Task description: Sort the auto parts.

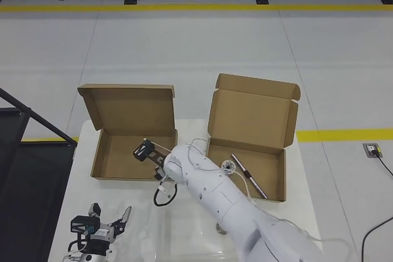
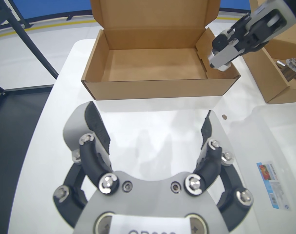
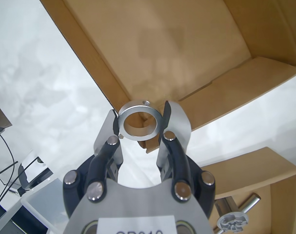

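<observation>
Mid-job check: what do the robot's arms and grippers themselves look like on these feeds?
The left gripper and right gripper match: silver metal finger plates lined with black ridged pads, black curved links, shiny round bolts, and a silver base plate bearing a white label. The right arm is smooth white, with a black cable looping beside its wrist.

Pale grey floor [image 1: 183, 59] crossed by yellow lines [image 1: 350, 135], black rack [image 1: 26, 196] alongside.

Top cam overhead, looking down on the whole table [image 1: 85, 196]. Left wrist cam low, facing the left box [image 2: 152, 62]; right wrist cam close above its corner.
</observation>
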Available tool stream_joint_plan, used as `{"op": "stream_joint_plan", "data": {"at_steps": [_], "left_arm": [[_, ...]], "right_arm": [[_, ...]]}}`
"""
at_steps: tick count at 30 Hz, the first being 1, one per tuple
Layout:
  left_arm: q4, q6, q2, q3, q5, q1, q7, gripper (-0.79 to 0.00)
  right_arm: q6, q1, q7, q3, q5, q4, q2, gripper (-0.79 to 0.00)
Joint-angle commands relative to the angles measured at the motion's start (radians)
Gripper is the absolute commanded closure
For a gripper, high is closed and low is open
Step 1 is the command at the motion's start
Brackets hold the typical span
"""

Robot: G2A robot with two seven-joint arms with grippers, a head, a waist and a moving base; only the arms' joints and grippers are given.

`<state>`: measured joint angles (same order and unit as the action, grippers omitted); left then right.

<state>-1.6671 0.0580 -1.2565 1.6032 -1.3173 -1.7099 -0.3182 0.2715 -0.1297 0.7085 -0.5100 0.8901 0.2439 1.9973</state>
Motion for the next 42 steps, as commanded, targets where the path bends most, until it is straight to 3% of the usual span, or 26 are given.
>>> {"op": "stream_joint_plan", "data": {"at_steps": [1,18,29,30,31,32,35,37,42], "left_arm": [[0.0,0.0,0.0,0.0,0.0,0.0,0.0,-0.785],[0.0,0.0,0.0,0.0,0.0,0.0,0.0,-0.785],[0.0,0.0,0.0,0.0,0.0,0.0,0.0,-0.785],[0.0,0.0,0.0,0.0,0.0,0.0,0.0,-0.785],[0.0,0.0,0.0,0.0,0.0,0.0,0.0,-0.785],[0.0,0.0,0.0,0.0,0.0,0.0,0.0,-0.785],[0.0,0.0,0.0,0.0,0.0,0.0,0.0,-0.785],[0.0,0.0,0.0,0.0,0.0,0.0,0.0,-0.785],[0.0,0.0,0.0,0.0,0.0,0.0,0.0,-0.785]], "right_arm": [[-0.008,-0.004,0.01,-0.003,-0.003,-0.005,0.001,0.0],[-0.079,0.011,0.062,-0.034,-0.007,-0.041,-0.002,0.0],[-0.121,-0.013,0.031,-0.043,0.009,-0.026,-0.003,0.0],[-0.131,-0.015,0.032,-0.043,0.011,-0.023,-0.001,-0.018],[-0.138,-0.018,0.034,-0.043,0.012,-0.022,0.0,-0.296],[-0.142,-0.019,0.035,-0.043,0.015,-0.02,0.002,-0.354],[-0.143,-0.023,0.035,-0.043,0.02,-0.016,0.003,-0.382],[-0.144,-0.024,0.035,-0.044,0.024,-0.015,0.003,-0.493],[-0.147,-0.026,0.033,-0.047,0.031,-0.011,0.003,-0.446]]}}
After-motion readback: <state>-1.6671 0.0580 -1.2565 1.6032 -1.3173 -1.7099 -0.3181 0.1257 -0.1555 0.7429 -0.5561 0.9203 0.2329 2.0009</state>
